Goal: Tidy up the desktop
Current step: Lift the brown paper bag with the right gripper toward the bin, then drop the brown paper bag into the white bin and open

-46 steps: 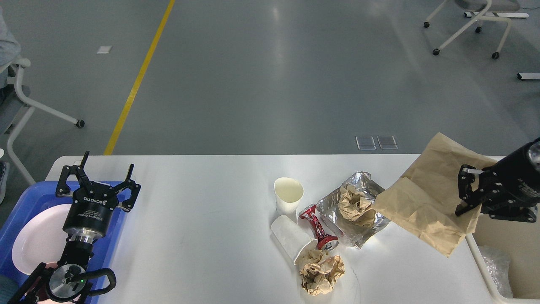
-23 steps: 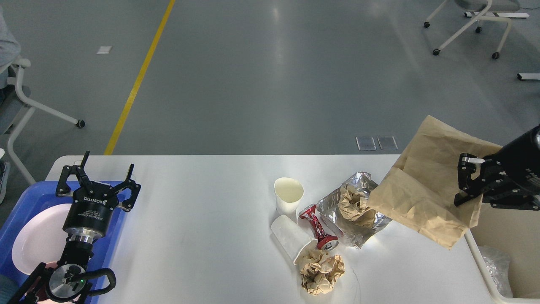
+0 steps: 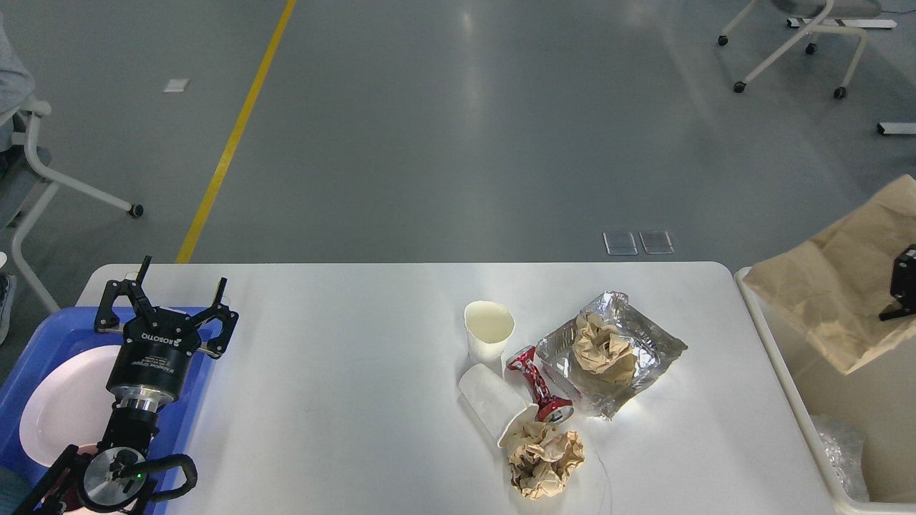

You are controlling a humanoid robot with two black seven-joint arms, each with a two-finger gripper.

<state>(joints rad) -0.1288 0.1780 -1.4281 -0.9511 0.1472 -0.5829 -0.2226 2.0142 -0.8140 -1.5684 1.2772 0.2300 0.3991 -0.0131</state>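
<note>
The white desktop (image 3: 343,386) carries a cluster of litter right of centre: an upright paper cup (image 3: 489,329), a paper cup on its side (image 3: 492,402), a crushed red can (image 3: 538,385), a silver foil sheet (image 3: 644,354) with crumpled brown paper (image 3: 602,350) on it, and a crumpled brown paper ball (image 3: 545,459). My left gripper (image 3: 179,290) hovers open over the far edge of the blue tray (image 3: 36,343), with nothing in it. Only a finger of my right gripper (image 3: 903,285) shows at the right edge, shut on a brown paper bag (image 3: 834,290) that hangs above the cream bin (image 3: 862,422).
A white plate (image 3: 61,404) lies in the blue tray at the left. Clear crumpled wrap (image 3: 837,450) sits in the bin's bottom. Wheeled chairs (image 3: 794,43) stand on the grey floor beyond the table, and a yellow line (image 3: 236,132) runs across it.
My right gripper has carried the brown paper bag to the right, off the desktop to above the bin, uncovering the foil's right side. The left arm has not moved.
</note>
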